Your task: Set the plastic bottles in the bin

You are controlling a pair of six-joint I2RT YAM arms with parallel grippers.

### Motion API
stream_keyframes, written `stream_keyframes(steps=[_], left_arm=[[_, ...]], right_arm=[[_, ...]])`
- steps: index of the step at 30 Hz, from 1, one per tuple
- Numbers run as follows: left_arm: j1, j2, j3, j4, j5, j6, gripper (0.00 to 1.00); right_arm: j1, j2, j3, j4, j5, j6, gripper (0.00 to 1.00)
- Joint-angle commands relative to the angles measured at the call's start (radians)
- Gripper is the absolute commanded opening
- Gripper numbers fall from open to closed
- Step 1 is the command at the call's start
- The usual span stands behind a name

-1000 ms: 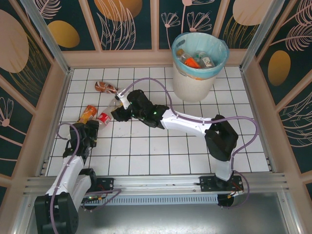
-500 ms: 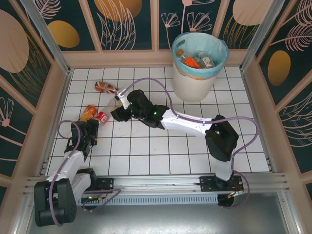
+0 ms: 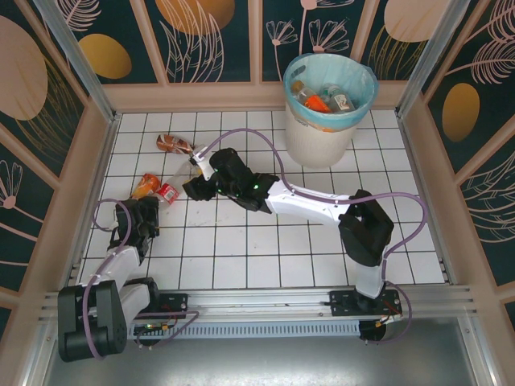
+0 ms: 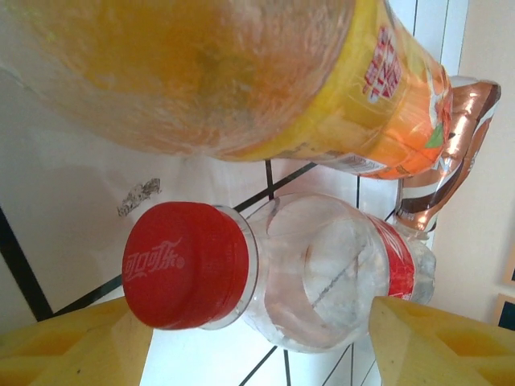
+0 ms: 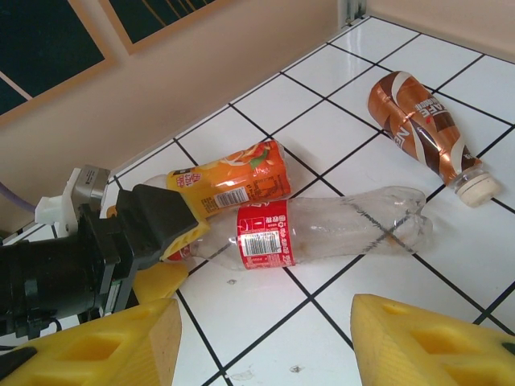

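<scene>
Flanking the red cap [image 4: 189,265] of the clear bottle [image 4: 346,273], the left gripper [image 4: 257,326].

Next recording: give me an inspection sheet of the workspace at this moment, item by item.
Surface: white tiled floor, dark grid lines, a few smudges.
Job's things: clear red-label bottle, orange-label bottle and brown-label bottle lie on the tiles at left; bin, blue-lined, upright at the back, several bottles inside.
Clutter: nothing seen.
Grippers: left gripper jaws apart astride the clear bottle's cap end, contact unclear; right gripper open, nothing between its fingers, hovering near the same bottles.
Cables: purple cables loop along both arms.
Surroundings: wood-framed floral wall panels; metal rail at the near edge.
</scene>
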Motion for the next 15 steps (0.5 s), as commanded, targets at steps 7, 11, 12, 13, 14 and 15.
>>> stream_keyframes(steps=[7,11,12,13,14,15], left_arm=[[0.016,0.002,-0.022,0.049,-0.030,-0.049,0.72],[0.017,0.000,-0.025,0.045,-0.044,-0.064,0.72],[0.017,0.001,-0.026,0.047,-0.048,-0.069,0.72],[0.017,0.003,-0.027,0.051,-0.051,-0.073,0.71],[0.017,0.005,-0.028,0.056,-0.052,-0.075,0.71],[0.018,0.009,-0.028,0.061,-0.051,-0.076,0.71]], right_arm=[[0.010,-0.021,0.012,0.001,-0.001,0.003,0.58],[0.013,-0.012,0.023,-0.006,-0.003,0.003,0.58],[0.012,-0.012,0.025,-0.007,-0.004,0.003,0.58],[0.014,-0.011,0.025,-0.007,-0.001,0.003,0.58],[0.013,-0.010,0.025,-0.008,-0.001,0.004,0.58],[0.014,-0.009,0.025,-0.009,-0.001,0.003,0.58]])
